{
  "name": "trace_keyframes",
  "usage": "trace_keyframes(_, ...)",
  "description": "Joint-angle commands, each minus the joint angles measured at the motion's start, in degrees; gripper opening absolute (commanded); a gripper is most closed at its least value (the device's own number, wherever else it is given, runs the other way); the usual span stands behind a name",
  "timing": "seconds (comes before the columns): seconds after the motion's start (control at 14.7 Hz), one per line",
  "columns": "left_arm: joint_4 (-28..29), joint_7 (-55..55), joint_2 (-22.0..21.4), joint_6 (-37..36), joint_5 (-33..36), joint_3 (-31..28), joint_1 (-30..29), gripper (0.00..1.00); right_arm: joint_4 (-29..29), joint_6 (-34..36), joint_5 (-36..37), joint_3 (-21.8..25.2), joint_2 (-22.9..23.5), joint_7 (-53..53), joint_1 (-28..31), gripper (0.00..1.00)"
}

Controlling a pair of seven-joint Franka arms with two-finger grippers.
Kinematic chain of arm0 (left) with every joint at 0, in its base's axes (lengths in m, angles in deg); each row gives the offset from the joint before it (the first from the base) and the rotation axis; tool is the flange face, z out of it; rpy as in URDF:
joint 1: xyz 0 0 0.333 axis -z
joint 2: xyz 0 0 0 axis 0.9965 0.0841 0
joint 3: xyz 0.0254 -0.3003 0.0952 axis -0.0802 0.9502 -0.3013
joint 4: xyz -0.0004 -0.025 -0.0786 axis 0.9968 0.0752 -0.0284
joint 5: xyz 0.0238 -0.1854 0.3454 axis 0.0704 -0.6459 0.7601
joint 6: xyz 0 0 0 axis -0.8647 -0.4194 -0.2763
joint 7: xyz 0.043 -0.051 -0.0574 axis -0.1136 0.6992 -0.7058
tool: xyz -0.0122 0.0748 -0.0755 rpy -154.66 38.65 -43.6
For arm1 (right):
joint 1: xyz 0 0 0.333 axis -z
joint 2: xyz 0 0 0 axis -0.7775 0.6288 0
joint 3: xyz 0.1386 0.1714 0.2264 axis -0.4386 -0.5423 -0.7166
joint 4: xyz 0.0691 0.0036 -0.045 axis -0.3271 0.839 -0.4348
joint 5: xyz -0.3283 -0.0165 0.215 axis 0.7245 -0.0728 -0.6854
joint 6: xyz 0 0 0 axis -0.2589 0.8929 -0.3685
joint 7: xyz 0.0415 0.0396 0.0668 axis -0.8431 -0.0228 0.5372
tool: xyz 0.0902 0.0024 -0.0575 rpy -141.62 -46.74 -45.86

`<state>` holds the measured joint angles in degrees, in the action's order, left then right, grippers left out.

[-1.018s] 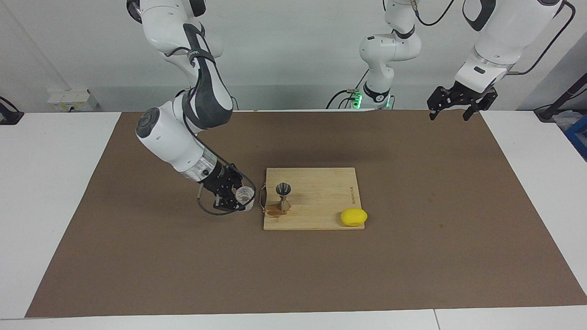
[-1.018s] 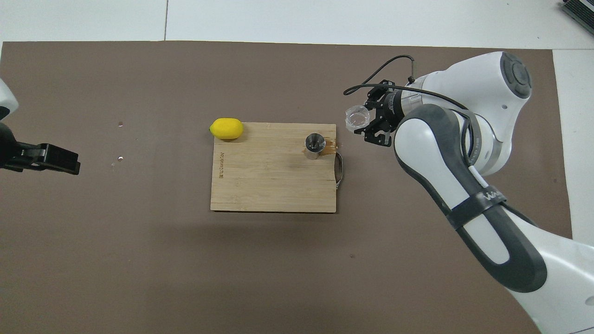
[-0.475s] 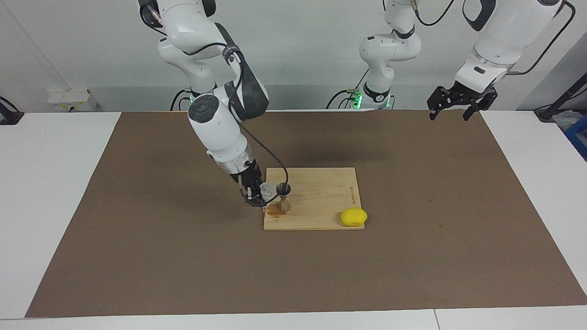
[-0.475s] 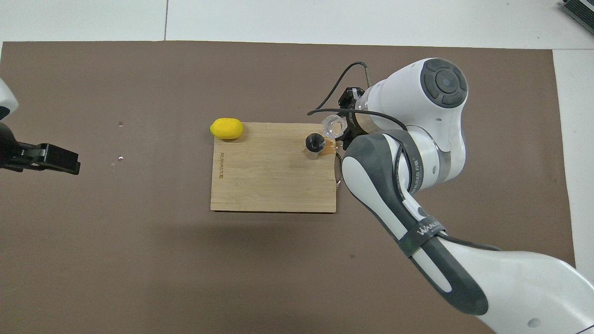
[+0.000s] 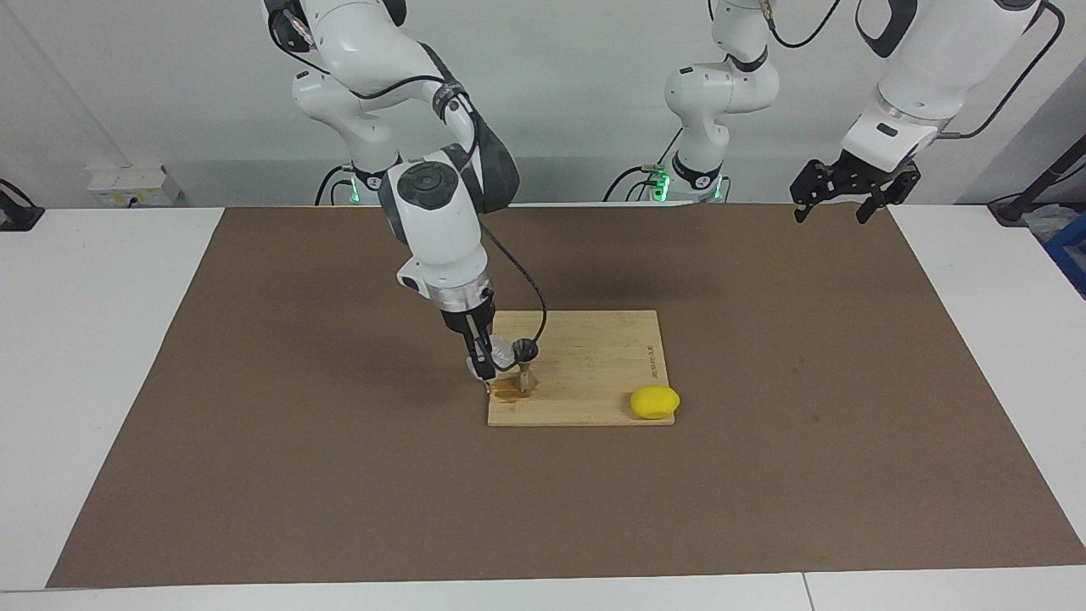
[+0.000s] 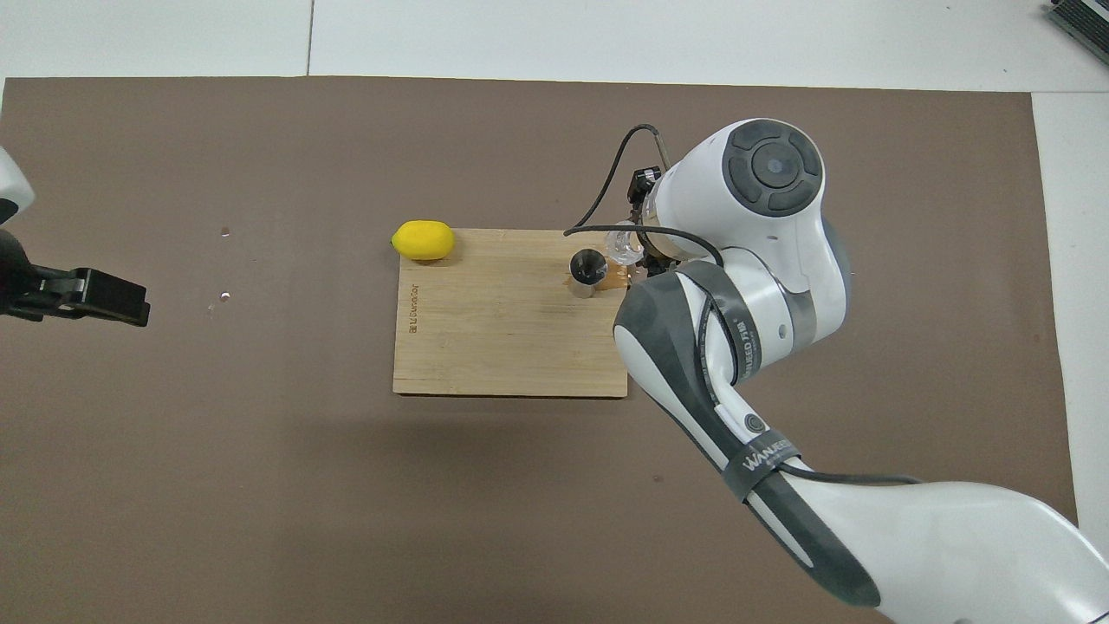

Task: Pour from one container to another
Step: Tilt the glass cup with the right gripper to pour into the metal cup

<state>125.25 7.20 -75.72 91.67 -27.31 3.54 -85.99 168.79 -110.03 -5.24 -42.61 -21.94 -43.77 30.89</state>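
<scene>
The silver hourglass jigger (image 5: pixel 525 367) stands upright on the wooden cutting board (image 5: pixel 594 373), near the board's edge toward the right arm's end. Its mouth looks dark in the overhead view (image 6: pixel 587 267). My right gripper (image 5: pixel 487 363) is shut on the clear ribbed cup (image 5: pixel 502 350) and holds it tipped right beside the jigger's rim. The cup also shows in the overhead view (image 6: pixel 624 245), where the arm hides most of the gripper. My left gripper (image 5: pixel 831 212) is open and empty, and waits high above the mat's left-arm end; it also shows in the overhead view (image 6: pixel 104 299).
A yellow lemon (image 5: pixel 654 401) lies at the board's corner farthest from the robots, toward the left arm's end. A brown wet patch (image 5: pixel 506 390) lies on the board at the jigger's foot. A brown mat (image 5: pixel 254 441) covers the table.
My right arm swung the cup from over the mat beside the board to the jigger and tipped it further. The jigger's mouth turned darker. The left arm has not moved.
</scene>
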Motion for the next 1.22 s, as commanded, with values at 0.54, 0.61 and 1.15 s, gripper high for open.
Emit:
trace_keyframes(0.54, 2.17, 0.55, -1.93, 0.89, -0.71, 0.46, -0.94, 1.0, -3.46, 3.39, 10.57, -0.18, 0.92, -0.84, -2.8, 0.0)
trace_keyframes(0.61, 2.17, 0.55, -1.93, 0.89, -0.8, 0.46, -0.94, 1.0, -3.46, 3.83, 11.45, -0.26, 0.92, -0.75, -2.88, 0.0)
trace_keyframes(1.15, 2.17, 0.55, -1.93, 0.89, -0.8, 0.46, -0.94, 1.0, -3.46, 3.75, 18.83, -0.26, 0.56, 0.21, -5.43, 0.0)
